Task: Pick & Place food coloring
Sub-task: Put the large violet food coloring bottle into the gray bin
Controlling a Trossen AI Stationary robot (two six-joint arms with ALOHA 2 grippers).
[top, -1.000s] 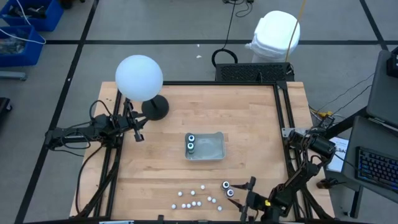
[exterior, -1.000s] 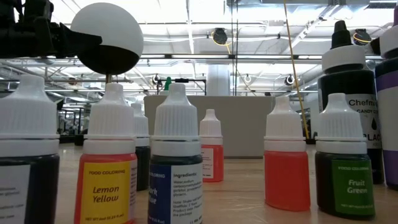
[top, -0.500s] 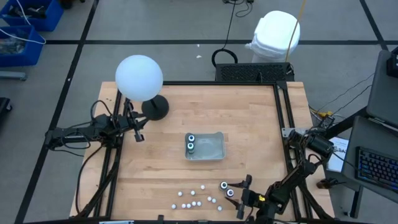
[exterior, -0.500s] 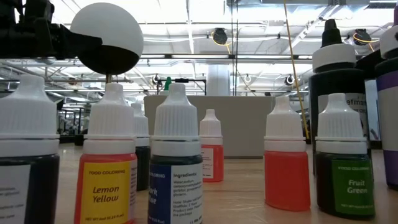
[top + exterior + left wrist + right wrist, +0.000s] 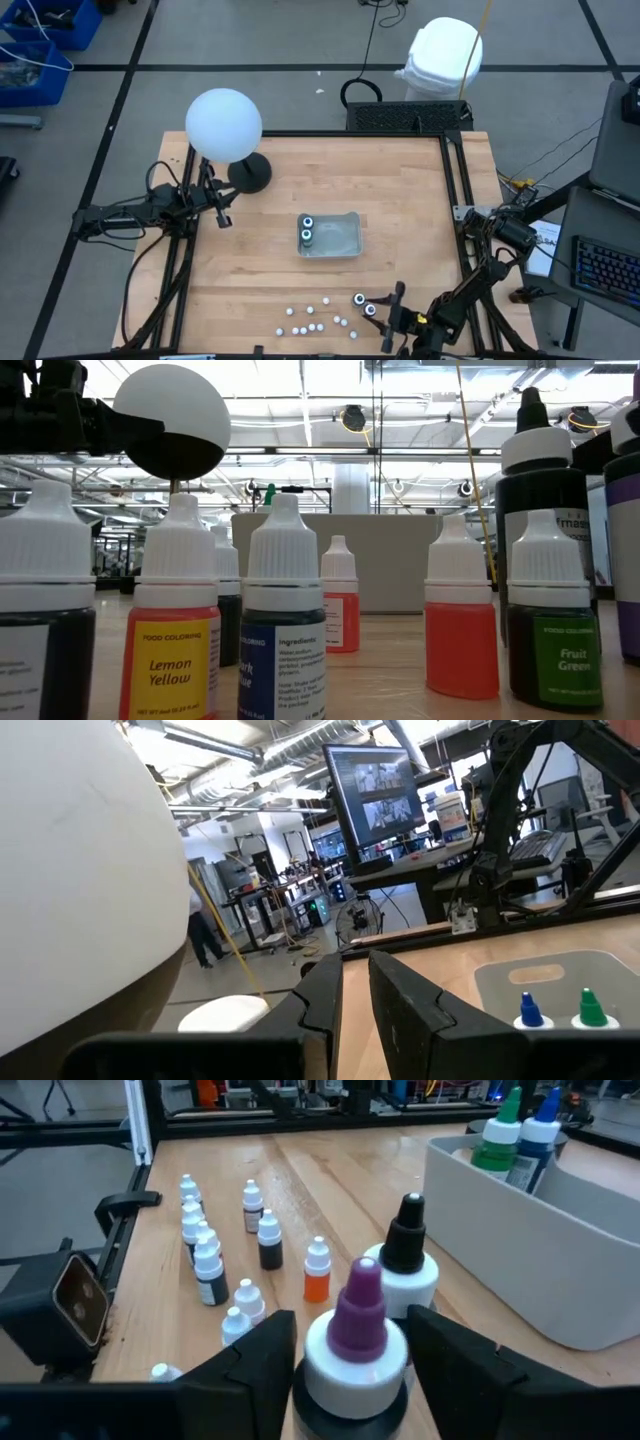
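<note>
Risk of knocking: right gripper (image 5: 345, 1370) fingers are set astride the purple-capped bottle (image 5: 356, 1342), not yet clamped, and the touching black-capped bottle (image 5: 404, 1270) could be toppled. Left gripper (image 5: 355, 990), nearly closed and empty, is parked far left by the lamp globe (image 5: 224, 124).

Bright overhead ceiling lights (image 5: 352, 418) — glare, near bottles (image 5: 283, 630) soft.

Two large bottles (image 5: 307, 229) in one tray (image 5: 345, 236), two (image 5: 364, 304) outside, about ten small bottles (image 5: 312, 318).

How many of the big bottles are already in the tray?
2. The green-tipped bottle and blue-tipped bottle stand side by side at the tray's left end. The purple-capped bottle and black-capped bottle remain outside, at the right gripper.
</note>
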